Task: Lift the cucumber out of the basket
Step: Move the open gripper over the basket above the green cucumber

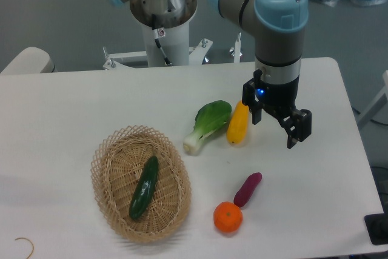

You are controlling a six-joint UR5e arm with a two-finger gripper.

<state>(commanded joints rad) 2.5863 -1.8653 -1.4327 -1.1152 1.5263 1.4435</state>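
From the fixed camera, the cucumber [143, 187] lies lengthwise inside the wicker basket [107, 161] at the front left of the white surface [73, 107]. The claw [274, 130] hangs well apart from it, fingers spread and holding nothing, just beside a yellow vegetable [237, 124] and bok choy [208, 124].

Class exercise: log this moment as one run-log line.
phase: before grasp | pincer: open, empty, above table right of yellow vegetable | cucumber: lying in basket, untouched | next: move to basket
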